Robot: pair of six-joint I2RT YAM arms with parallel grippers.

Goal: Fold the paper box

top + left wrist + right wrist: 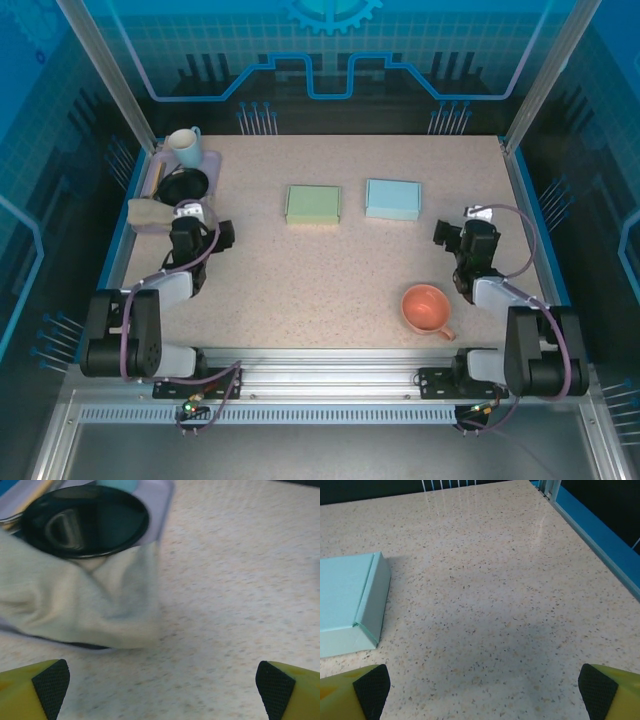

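I count two paper boxes on the bench (330, 270), both closed up flat-topped. The green box (313, 204) sits toward 12 o'clock of centre, and the blue box (392, 199) is just beside it at about 1 o'clock, with a gap between them. Neither is touched.

The left fingers (50, 686) are spread wide with nothing between them, only bare bench. They hover at 9 o'clock, pointing at the one lavender tray (214, 164) in the 10 o'clock corner. That tray carries, among other things, one pale mug (185, 147) at its far end, one black bowl (183, 185) in the middle, and one beige cloth (148, 212) slumped over its near end. From the left wrist I see the cloth (85, 610) draped below the bowl (85, 522).

The right fingers (370, 687) are also spread wide and empty, over at 3 o'clock. From that wrist the blue box (350, 605) lies ahead at 10 o'clock, well apart from the pads. One orange cup (427, 308) stands at 5 o'clock, near the right arm.
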